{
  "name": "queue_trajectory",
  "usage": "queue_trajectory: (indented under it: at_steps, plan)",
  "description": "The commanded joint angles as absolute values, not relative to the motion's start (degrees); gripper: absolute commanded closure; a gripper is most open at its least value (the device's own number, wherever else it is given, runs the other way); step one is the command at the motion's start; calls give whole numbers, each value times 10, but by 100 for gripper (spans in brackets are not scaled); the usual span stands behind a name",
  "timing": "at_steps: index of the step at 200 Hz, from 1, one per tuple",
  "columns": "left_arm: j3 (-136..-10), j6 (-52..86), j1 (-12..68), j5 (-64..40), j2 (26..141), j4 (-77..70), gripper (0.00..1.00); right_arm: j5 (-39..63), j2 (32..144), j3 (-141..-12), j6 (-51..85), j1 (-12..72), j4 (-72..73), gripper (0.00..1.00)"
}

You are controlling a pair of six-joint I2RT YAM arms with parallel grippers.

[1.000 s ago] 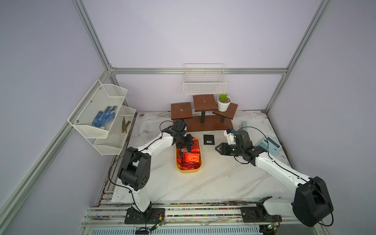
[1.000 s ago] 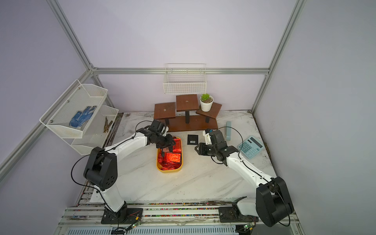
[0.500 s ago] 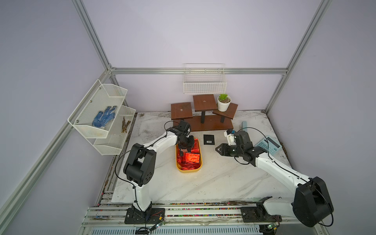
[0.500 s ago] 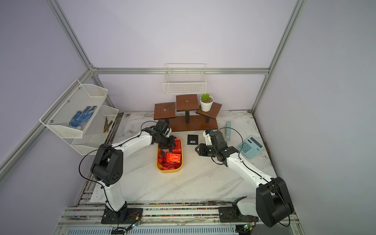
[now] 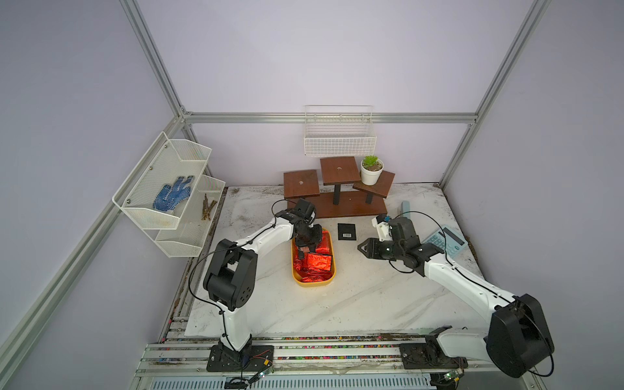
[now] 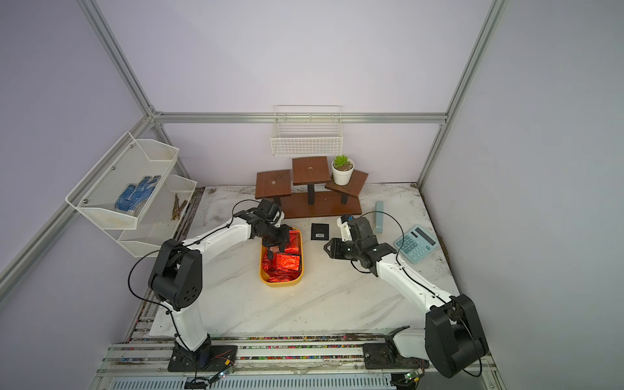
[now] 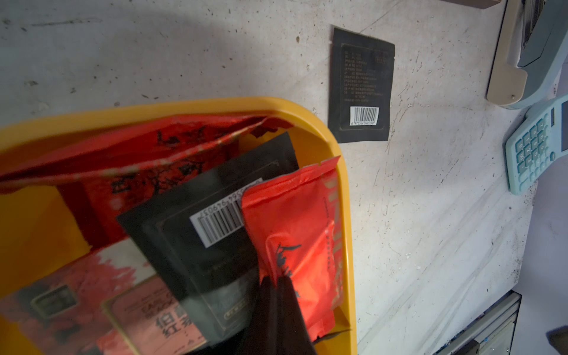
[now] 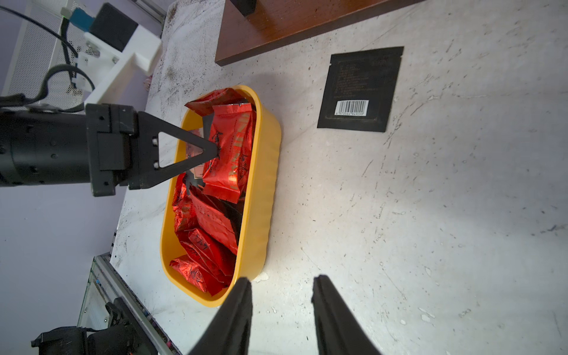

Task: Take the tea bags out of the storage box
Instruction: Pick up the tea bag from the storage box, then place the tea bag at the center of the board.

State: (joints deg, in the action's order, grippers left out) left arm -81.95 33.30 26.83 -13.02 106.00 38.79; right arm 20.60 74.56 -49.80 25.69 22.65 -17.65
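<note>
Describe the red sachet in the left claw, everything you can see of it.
The red sachet is a shiny, crinkled foil oblong with dark brush lettering and gold print along one side, sealed flat at its ends. It sits tilted at the far end of the yellow storage box, beside one long wall, overlapping a black barcode sachet. The left claw is shut on its edge.

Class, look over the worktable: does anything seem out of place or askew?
One black sachet lies alone on the table, outside the yellow storage box. Inside, a red sachet stands tilted up, pinched by the left tool.
</note>
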Motion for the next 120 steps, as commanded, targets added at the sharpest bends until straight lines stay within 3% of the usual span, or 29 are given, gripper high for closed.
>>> queue_trajectory:
  at_steps: [1,52,120]
  plan:
    - [-855,318,271,-122,1008,417,100,197,723,-509,256,223,-184,61]
    - [-911,342,289,-151,997,424,100,189,683,-533,258,187,-217,60]
    - [-1087,379,349,-186,1145,400,100,176,587,-551,253,134,-260,57]
